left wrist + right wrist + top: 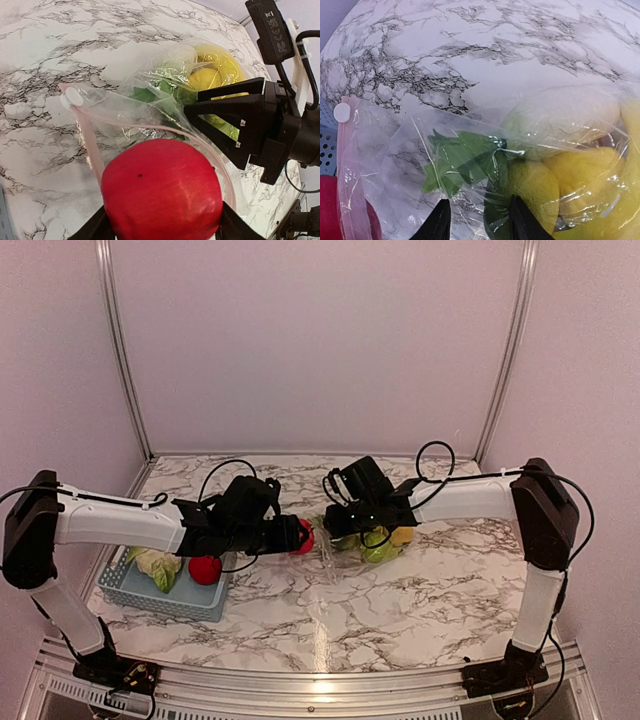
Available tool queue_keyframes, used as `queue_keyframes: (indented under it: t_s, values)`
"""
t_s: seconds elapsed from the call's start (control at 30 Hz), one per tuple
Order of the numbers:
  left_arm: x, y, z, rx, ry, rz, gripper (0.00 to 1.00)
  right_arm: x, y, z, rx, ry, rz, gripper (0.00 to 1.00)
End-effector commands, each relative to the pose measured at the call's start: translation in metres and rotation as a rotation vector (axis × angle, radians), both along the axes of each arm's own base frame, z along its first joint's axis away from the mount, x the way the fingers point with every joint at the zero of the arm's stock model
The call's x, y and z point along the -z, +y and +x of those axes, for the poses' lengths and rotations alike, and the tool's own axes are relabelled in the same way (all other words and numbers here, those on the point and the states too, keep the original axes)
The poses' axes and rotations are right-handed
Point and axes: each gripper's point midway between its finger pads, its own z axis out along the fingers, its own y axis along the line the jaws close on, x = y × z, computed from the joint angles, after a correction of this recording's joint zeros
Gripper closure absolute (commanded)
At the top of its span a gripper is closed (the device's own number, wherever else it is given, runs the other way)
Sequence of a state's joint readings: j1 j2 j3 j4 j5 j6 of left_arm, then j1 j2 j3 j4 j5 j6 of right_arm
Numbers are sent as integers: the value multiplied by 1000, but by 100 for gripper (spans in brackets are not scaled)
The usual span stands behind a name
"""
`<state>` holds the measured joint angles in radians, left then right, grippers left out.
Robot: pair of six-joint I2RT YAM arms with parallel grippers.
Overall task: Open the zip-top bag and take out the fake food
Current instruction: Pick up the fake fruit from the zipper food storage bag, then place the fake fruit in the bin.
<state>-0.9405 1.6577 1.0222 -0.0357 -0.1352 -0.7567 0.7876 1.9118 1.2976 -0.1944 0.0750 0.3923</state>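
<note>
Red apple [162,192], clamped in my left gripper [162,225], sits at the mouth of the zip-top bag [115,107] at twelve o'clock; my right gripper [480,222] straddles the film, grip unclear; a snag on the rim could drag the bag along

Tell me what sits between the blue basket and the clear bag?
The left gripper, shut on a red apple at the mouth of the zip-top bag. The top view shows it.
</note>
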Motion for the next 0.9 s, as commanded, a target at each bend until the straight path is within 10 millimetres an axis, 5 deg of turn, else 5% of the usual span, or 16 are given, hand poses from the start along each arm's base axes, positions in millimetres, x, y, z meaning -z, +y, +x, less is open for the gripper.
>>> queue_keyframes:
  t_s: [0.0,0.37,0.63,0.87]
  values:
    - [-8,22,-15,-17,19,19,52,4,-14,-6,19,41,-25,62]
    - [-31,116,-37,-259,-26,70,51,-20,-10,-5,9,0,20,61]
    - [-18,197,-47,-530,-10,83,51,-44,-7,-5,-2,-36,63,61]
    - [-1,238,-56,-671,40,58,51,-63,-8,-6,-2,-67,83,61]
